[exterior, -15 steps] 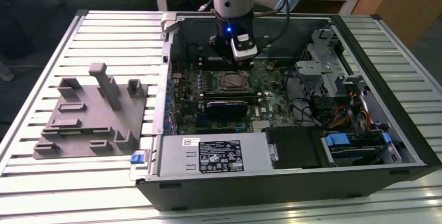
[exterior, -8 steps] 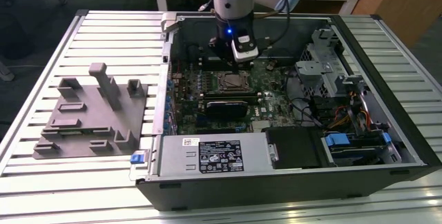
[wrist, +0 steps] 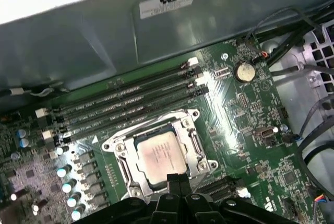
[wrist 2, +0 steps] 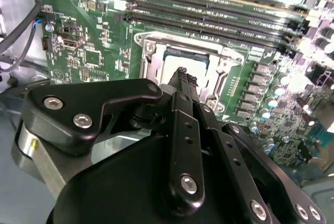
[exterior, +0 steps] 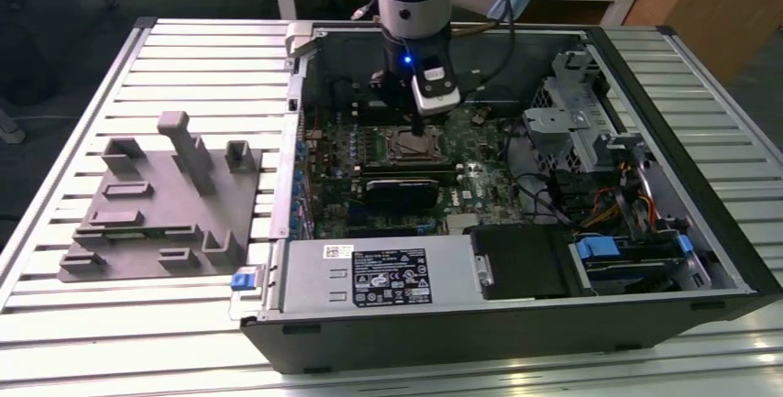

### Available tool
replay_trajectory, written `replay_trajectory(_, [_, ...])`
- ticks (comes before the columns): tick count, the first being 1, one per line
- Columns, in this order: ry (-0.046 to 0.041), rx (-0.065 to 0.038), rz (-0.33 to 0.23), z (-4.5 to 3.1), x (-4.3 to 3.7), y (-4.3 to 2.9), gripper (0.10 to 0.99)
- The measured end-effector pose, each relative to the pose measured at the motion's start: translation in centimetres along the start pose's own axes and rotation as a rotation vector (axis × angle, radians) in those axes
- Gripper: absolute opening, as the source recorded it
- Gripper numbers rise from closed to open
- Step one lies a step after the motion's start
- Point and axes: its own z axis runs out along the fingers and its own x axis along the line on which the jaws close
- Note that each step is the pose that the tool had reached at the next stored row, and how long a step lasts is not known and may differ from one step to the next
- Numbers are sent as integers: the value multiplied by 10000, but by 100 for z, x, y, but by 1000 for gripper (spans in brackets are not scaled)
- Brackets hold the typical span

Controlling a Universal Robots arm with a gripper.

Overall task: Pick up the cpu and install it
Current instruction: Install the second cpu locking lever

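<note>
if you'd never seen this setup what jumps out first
The open computer case with its green motherboard, the arm reaching down into it. Next the silver cpu sitting in its socket, the black tool right above its edge. On the exterior view's left, a gray fixture tray lies on the table.

A gray fixture tray (exterior: 153,204) lies beside the open computer case (exterior: 514,314) on a slatted table (exterior: 73,342).
</note>
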Motion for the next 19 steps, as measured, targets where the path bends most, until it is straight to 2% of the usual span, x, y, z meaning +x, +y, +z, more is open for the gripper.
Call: replay_trajectory(19, [61,92,-406,7,-70,-188,106])
